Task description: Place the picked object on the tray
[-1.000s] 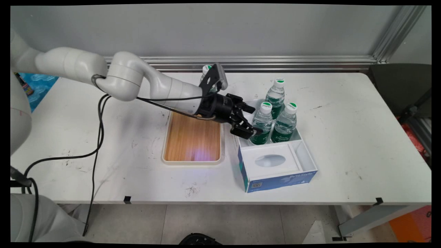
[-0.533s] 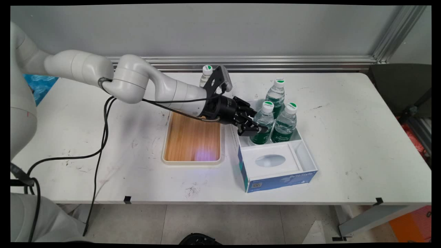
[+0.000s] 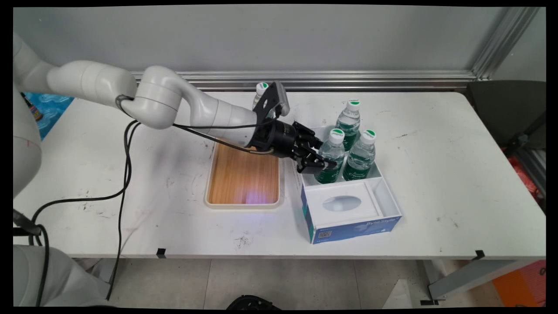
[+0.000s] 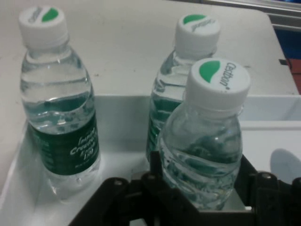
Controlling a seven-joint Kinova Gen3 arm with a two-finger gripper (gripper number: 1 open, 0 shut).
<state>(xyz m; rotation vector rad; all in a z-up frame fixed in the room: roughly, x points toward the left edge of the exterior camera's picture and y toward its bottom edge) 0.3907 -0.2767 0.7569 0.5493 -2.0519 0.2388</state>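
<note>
My gripper (image 3: 324, 162) is shut on the lower body of a clear water bottle (image 3: 334, 147) with a green label and a white cap. This bottle stands in the near-left of the back compartment of a white box (image 3: 348, 218) with a blue front. In the hand view the held bottle (image 4: 207, 141) fills the gap of the gripper (image 4: 200, 186), with a black finger (image 4: 247, 172) pressed against each side. Two more bottles stand in the same compartment, one to the right (image 3: 361, 155) and one at the back (image 3: 348, 120).
A wooden tray (image 3: 243, 174) with a white rim lies left of the box, under the arm's wrist. Another bottle (image 3: 260, 89) stands behind the wrist near the wall. The box's front compartment holds a white insert (image 3: 342, 204). Black cables hang from the arm at left.
A second ago the fingers stood open beside the near-left bottle. They have since closed on it, and hand and bottle have shifted slightly left.
</note>
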